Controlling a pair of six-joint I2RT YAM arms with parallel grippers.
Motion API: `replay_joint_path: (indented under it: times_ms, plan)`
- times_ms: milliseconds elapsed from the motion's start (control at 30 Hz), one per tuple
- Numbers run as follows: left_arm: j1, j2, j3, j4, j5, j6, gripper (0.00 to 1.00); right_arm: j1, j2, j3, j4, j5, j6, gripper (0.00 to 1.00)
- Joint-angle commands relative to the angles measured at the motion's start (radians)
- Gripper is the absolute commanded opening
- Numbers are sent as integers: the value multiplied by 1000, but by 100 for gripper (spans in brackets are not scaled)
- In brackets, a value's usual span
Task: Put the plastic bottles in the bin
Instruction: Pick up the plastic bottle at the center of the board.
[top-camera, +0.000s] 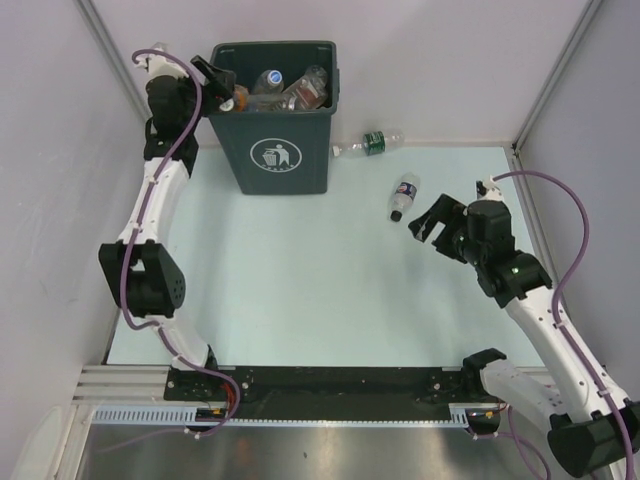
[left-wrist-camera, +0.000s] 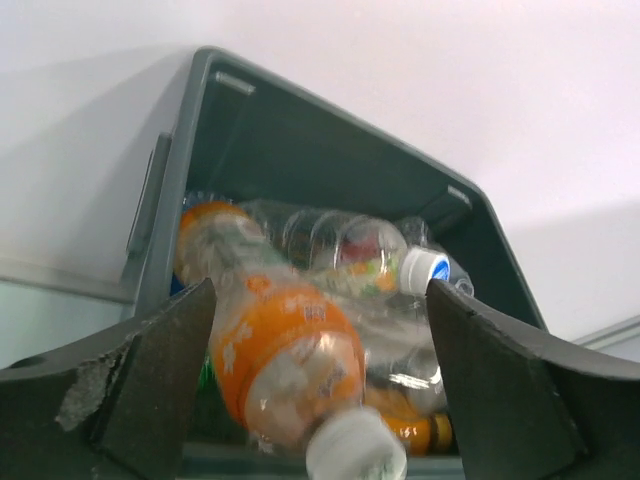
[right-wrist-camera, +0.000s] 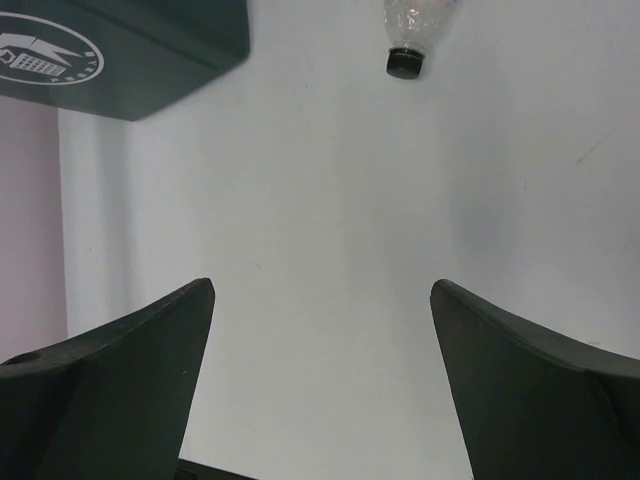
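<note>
- Top external view, upper left of the frame: we see the left gripper (top-camera: 216, 77) over the left rim of the bin (top-camera: 280, 150).
- From the left wrist we see its jaws standing wide apart and clamping nothing. An orange bottle (left-wrist-camera: 285, 350) with a white cap shows between them, cap toward the camera, above the bin's open mouth.
- At upper centre the bin stands on the table (top-camera: 320, 300), its white pictogram facing us, with a heap of bottles (top-camera: 298, 90) inside.
- Right of the bin, at the table's far edge, a green-labelled bottle (top-camera: 372, 143) lies on its side.
- Lower and further right lies a blue-labelled bottle (top-camera: 402, 196), its black cap pointing down the frame.
- At right of centre, the right gripper (top-camera: 430, 226) hovers just beside that bottle. We see its jaws spread wide and empty, with bare table between them.
</note>
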Motion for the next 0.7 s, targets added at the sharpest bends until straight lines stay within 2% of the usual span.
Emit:
replay_joint_path:
  times_ms: [0,133,300,667]
  plan:
    - [3,-162,-92,40,-36,55,94,-5,84,3,110,71,-61,96]
    - [3,-265,-142,17,-61,110,100,-13,222,3,263,89,-128,97]
    - [3,-418,-261,-25,-55,150,100,-42,408,17,471,99,-148,97]
    - [3,-731,-627,-147,117,155,100,-51,852,195,631,230,-211,97]
